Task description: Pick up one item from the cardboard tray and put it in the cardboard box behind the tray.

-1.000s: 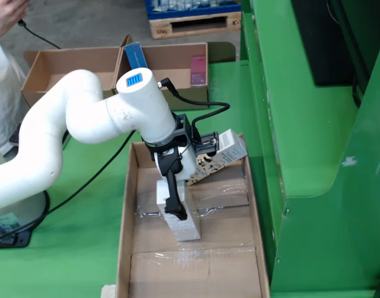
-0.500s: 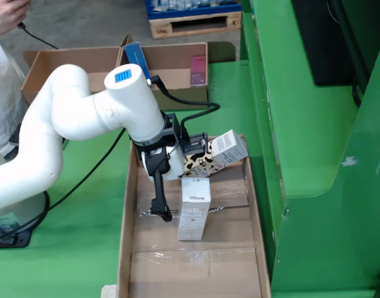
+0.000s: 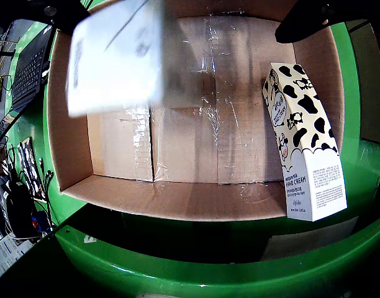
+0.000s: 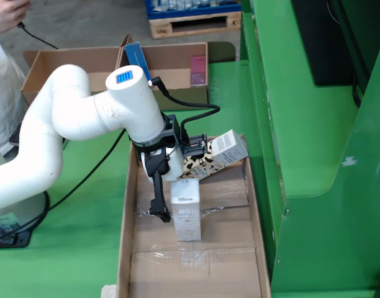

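In the fixed view, nearest the camera at lower centre, the long cardboard tray point(image 4: 146, 267) lies on the green table point(image 4: 84, 230), and a plain white carton point(image 4: 187, 209) — tall, narrow, with faint print — sits upright between the black fingers of the hand point(image 4: 172, 208), which is open, not clamped on it. Behind it a cow-patterned carton point(image 4: 222, 151) leans against the tray's far wall; in the wrist view the white carton is a blur at upper left. Farthest back, upper centre, stands the cardboard box point(image 4: 171, 59) — well apart from the hand.
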